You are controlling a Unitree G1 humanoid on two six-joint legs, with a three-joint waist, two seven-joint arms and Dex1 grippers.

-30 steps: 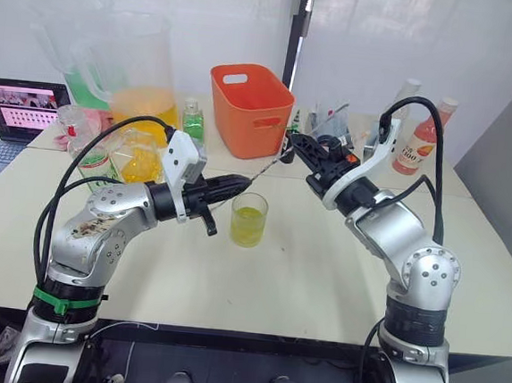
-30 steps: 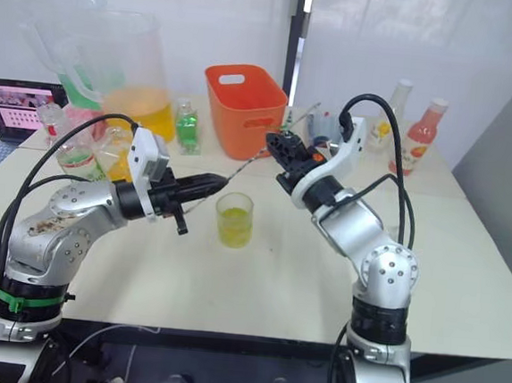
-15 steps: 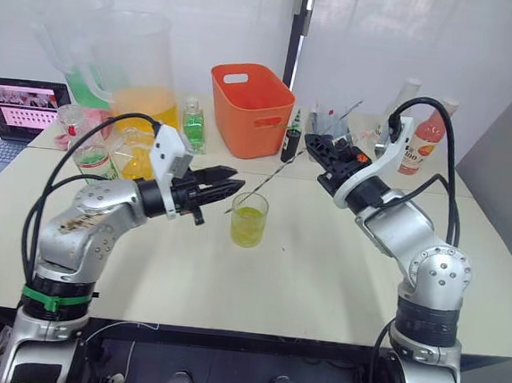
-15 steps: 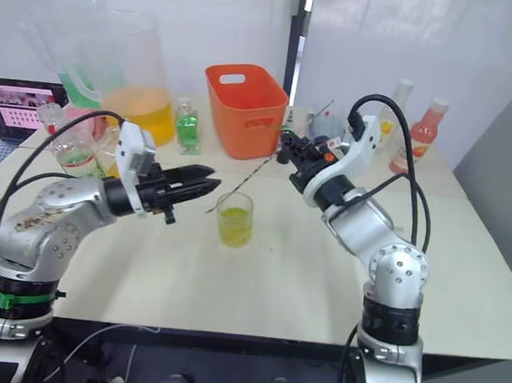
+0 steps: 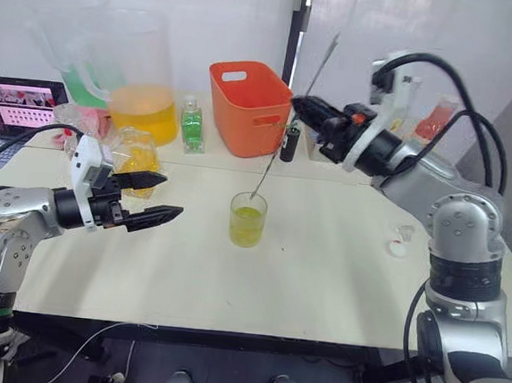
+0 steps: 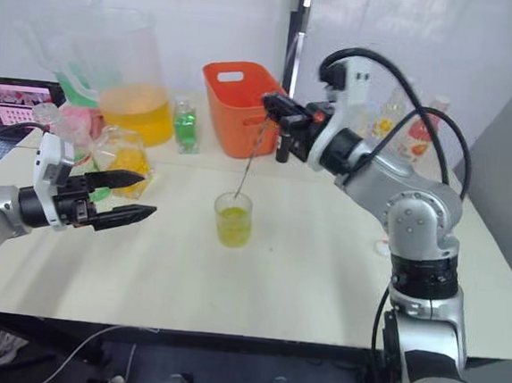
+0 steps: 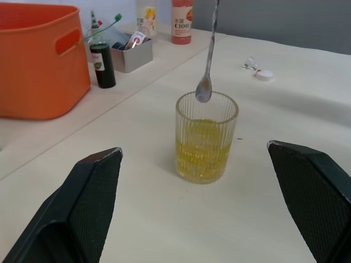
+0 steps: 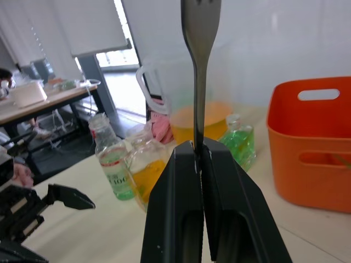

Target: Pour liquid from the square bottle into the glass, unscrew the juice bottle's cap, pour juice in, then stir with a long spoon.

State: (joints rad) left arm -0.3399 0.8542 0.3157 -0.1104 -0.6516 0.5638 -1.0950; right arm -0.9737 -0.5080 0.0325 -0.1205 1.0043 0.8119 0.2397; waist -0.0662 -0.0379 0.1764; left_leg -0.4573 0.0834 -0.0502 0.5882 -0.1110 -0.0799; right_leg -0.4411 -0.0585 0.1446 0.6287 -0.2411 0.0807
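Observation:
A ribbed glass (image 5: 247,220) of yellow-green liquid stands mid-table. My right gripper (image 5: 299,108) is shut on the handle of a long spoon (image 5: 283,140), which hangs steeply with its bowl (image 7: 204,93) just above the glass rim. My left gripper (image 5: 173,194) is open and holds nothing, well to the left of the glass, with its fingers (image 7: 93,197) pointing at it. A small square bottle (image 5: 191,123) of green liquid stands at the back. A juice bottle (image 5: 138,157) of orange liquid stands behind the left gripper.
An orange basket (image 5: 250,106) and a small dark bottle (image 5: 288,145) stand behind the glass. Large pitchers (image 5: 143,101) and a laptop (image 5: 21,104) are at the back left. A white cap (image 5: 398,250) lies on the right, with a pink bottle (image 5: 433,117) behind my right arm.
My left gripper opened, let go of the spoon and drew back to the left. My right gripper lifted the spoon and swung it steep, bowl over the glass.

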